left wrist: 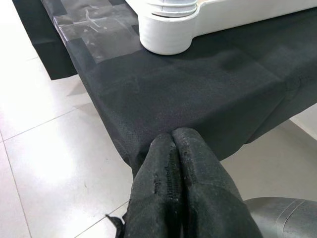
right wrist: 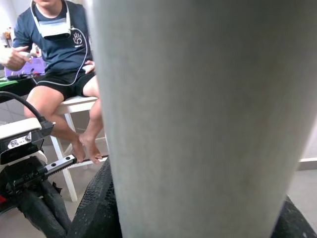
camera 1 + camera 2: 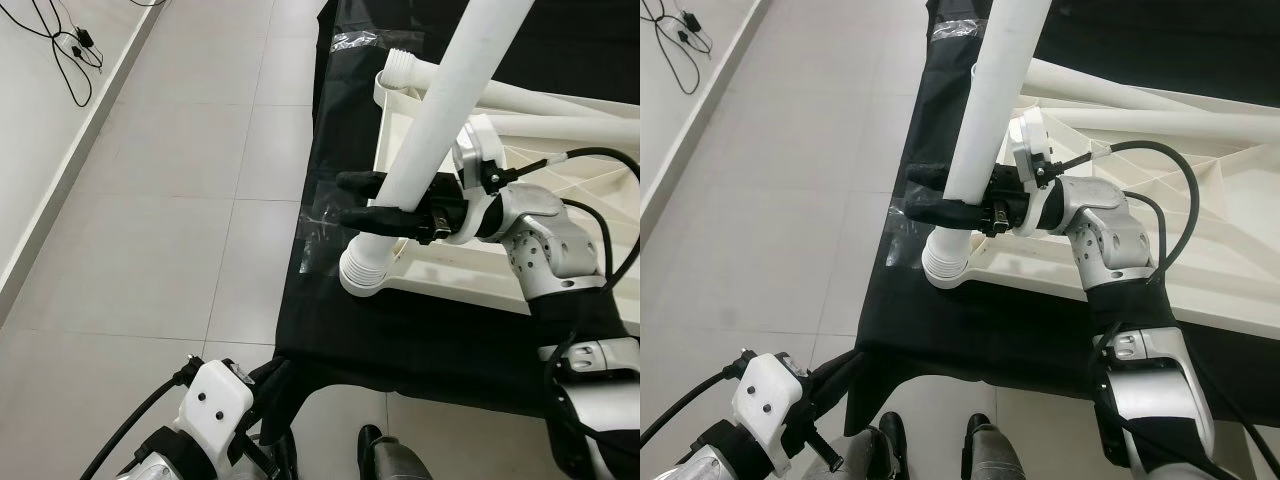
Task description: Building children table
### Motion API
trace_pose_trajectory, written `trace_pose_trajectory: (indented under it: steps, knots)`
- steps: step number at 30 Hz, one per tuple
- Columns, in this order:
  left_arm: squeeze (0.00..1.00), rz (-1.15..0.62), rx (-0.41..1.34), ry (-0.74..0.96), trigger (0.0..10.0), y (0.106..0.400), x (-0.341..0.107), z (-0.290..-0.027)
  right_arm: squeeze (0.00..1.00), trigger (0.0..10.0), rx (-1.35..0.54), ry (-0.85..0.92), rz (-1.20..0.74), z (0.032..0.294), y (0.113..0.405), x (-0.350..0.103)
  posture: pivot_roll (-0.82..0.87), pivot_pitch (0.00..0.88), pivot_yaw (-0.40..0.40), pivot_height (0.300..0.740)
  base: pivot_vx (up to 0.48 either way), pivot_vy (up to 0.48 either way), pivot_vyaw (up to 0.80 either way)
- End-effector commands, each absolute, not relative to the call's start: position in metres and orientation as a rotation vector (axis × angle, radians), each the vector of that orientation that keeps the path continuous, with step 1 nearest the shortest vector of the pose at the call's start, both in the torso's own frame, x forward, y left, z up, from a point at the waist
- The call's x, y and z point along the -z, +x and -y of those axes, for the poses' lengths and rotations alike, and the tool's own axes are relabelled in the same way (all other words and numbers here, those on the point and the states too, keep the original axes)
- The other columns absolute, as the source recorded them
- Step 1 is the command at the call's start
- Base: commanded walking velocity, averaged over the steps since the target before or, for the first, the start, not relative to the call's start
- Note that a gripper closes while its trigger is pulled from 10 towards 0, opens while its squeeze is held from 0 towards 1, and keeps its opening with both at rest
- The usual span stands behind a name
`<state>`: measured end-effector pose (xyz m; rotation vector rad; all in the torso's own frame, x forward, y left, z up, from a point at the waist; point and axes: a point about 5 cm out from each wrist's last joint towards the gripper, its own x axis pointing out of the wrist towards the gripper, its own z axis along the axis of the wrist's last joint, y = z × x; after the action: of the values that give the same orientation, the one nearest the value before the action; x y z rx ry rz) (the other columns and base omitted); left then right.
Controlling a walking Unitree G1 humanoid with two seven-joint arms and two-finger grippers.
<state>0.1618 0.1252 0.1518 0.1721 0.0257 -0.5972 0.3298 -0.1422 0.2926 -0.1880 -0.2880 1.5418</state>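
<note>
Right pincer (image 3: 372,198) clamped round white table leg (image 3: 440,130), leg's foot in tabletop (image 3: 560,260) corner socket (image 3: 362,272).

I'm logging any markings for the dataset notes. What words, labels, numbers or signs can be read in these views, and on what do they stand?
No text can be read.
White hand-shaped logo on the person's dark shirt: a sign, no legible words.
Small label on the white housing in the right wrist view: too small and blurred to read.
White table leg, held by the right gripper: no markings.
</note>
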Motion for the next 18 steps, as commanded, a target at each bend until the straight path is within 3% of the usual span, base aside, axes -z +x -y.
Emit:
trace_pose_trajectory:
  steps: [1,3,7,10,18]
  knots:
    - [0.0,-0.038,0.615,0.178,10.0,0.158,-0.15,-0.125,0.0,10.0,-1.575,-0.233,0.175,0.136,0.329,-0.273,0.04,0.369,0.012,0.74,0.0,0.0,0.0]
    - [0.0,-0.038,0.615,0.178,10.0,0.158,-0.15,-0.125,0.0,10.0,-1.709,-0.431,0.1,0.124,0.317,-0.267,0.04,0.372,0.011,0.74,0.0,0.0,0.0]
    - [0.0,-0.037,0.615,0.178,10.0,0.158,-0.151,-0.125,0.0,10.0,-1.745,-0.497,0.078,0.121,0.314,-0.265,0.04,0.374,0.01,0.74,0.0,0.0,0.0]
    - [0.0,-0.036,0.613,0.18,10.0,0.158,-0.151,-0.125,0.0,10.0,-1.821,-0.642,0.036,0.114,0.306,-0.264,0.04,0.376,0.007,0.74,0.0,0.0,0.0]
    - [0.0,-0.034,0.612,0.18,10.0,0.158,-0.151,-0.125,0.0,10.0,-1.841,-0.659,0.031,0.111,0.307,-0.27,0.04,0.378,0.005,0.74,0.0,0.0,0.0]
